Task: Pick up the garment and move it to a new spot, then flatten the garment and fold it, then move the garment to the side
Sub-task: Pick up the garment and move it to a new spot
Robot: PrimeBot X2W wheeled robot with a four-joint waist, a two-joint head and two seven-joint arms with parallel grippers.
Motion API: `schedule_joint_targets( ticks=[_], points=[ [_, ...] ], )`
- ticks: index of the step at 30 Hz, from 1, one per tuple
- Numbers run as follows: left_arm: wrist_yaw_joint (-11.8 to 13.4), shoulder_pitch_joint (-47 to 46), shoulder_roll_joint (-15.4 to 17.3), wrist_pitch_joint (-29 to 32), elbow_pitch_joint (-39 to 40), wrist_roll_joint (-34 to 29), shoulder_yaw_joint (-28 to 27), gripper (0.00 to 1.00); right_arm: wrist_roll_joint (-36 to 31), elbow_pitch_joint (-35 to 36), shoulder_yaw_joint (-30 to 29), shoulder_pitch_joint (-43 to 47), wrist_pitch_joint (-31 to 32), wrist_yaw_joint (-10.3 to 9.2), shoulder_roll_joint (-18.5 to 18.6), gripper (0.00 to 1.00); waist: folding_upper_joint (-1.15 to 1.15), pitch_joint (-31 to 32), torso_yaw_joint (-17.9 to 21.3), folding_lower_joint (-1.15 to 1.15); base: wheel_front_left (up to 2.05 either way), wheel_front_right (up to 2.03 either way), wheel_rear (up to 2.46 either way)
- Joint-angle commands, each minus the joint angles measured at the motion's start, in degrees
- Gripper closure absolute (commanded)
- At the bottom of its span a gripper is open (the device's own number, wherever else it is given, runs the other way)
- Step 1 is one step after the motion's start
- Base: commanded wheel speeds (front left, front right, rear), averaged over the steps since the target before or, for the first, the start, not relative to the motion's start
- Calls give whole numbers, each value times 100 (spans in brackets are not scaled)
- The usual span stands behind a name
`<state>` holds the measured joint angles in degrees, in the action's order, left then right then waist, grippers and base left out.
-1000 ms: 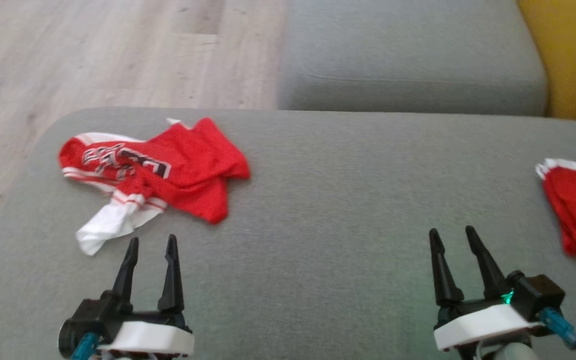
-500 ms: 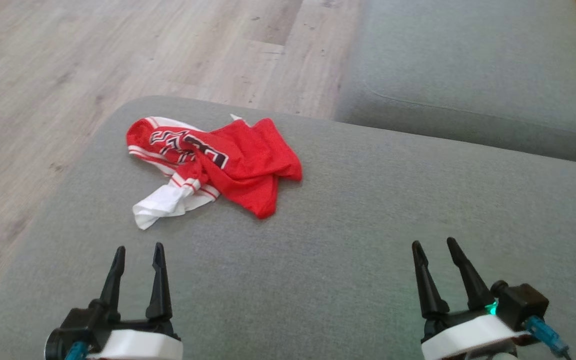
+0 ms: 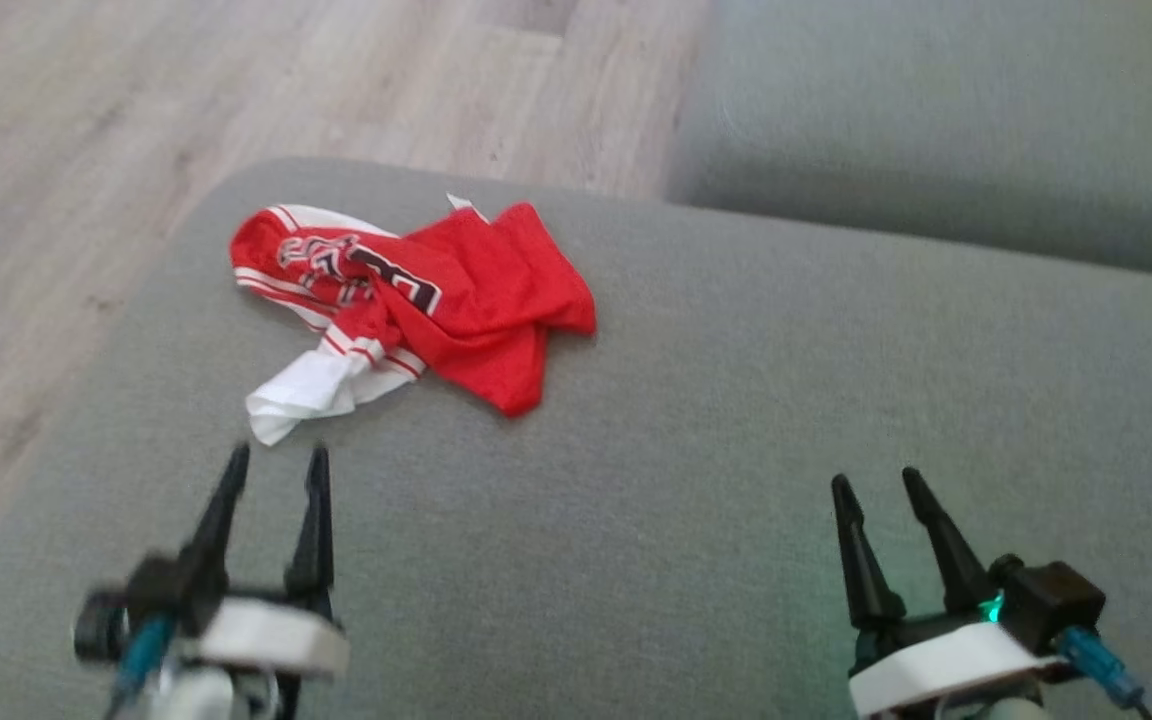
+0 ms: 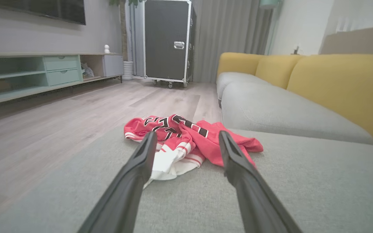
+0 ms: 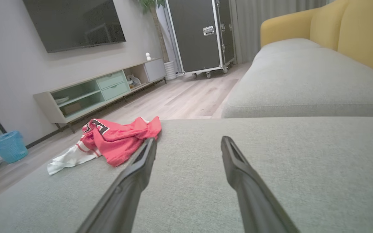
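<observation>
The grey cushion (image 3: 696, 420) held the crumpled red garment (image 3: 436, 300) in its far left corner. Its long way slanted, with the white end pointing to the cushion's near edge. The left gripper (image 3: 276, 455) had crept closer to that white end, open wide, likely to grab it. The right gripper (image 3: 876, 478), also wide, hung near the cushion's front.

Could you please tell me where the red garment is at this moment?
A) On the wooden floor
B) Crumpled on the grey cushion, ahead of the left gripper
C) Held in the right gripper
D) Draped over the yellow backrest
B: the red garment lies crumpled on the grey cushion, just beyond the left gripper, whose jaws stand open and empty.
</observation>
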<state>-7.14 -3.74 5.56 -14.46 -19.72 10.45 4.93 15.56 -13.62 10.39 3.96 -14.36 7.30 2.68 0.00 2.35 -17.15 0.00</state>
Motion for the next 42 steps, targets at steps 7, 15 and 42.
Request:
schedule_joint_targets(
  ticks=[7,15,42],
  points=[
    [-33,-2035,826,631,-735,290,620,0,-326,360,-77,-703,-63,19,20,0,0,-883,559,0,0,0,0],
    [-34,-3534,1802,1749,-1152,1390,2775,0,-384,468,-122,-1017,-63,19,20,0,0,-1516,922,0,0,0,0],
    [-35,-4914,2668,2609,-1670,4550,5792,100,-341,551,-211,-1355,-63,19,20,0,0,-1872,1402,0,0,0,0]
  ],
)
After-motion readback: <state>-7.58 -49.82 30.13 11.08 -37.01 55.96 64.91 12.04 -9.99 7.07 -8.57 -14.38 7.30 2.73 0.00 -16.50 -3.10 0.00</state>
